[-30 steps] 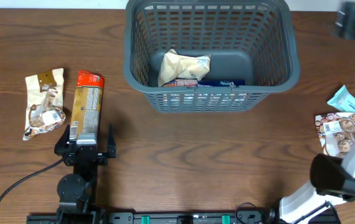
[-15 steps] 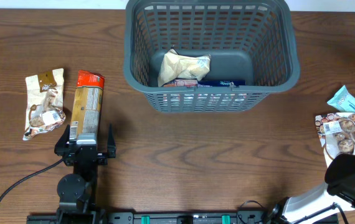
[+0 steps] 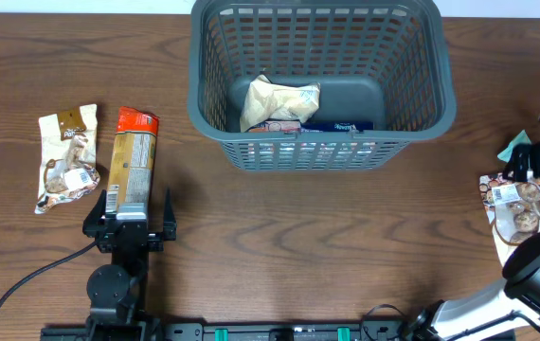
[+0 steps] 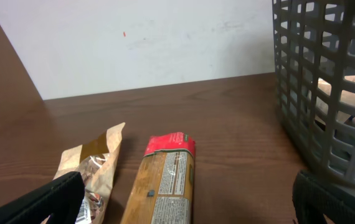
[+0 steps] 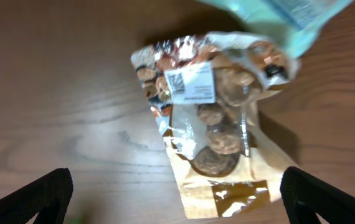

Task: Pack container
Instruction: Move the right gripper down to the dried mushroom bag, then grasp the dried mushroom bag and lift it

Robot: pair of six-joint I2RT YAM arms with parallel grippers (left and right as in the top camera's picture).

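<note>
A dark grey slotted basket [image 3: 319, 152] is seen standing at the far middle of the brown wooden table [image 3: 279, 256], well apart from both arms; in the left wrist view its lattice wall [image 4: 327, 93] fills the right edge. Inside it, a pale cream packet [image 3: 279, 102] is leaned against the left part of the floor, and a dark blue packet [image 3: 344, 125] is laid along the near wall, with white lettering too small to be read. On the left side of the table a brown-and-white snack bag [image 3: 66, 156] is laid flat, and just beside it a long tan packet with a red top [image 3: 135, 152] is placed; a printed panel and a small dark mark are shown on its back [image 4: 165, 180], but no words can be made out. The left gripper [image 3: 137, 210] is held above the packet's near end, its fingers spread wide to either side and nothing pinched. At the right edge a clear-fronted bag of cookies [image 5: 215, 130] is laid, marked with a white barcode sticker whose print is blurred, and a teal packet [image 5: 277, 12] is touching its far end. The right gripper [image 5: 180, 196] is held above the cookie bag, fingers spread fully apart and nothing gripped.
</note>
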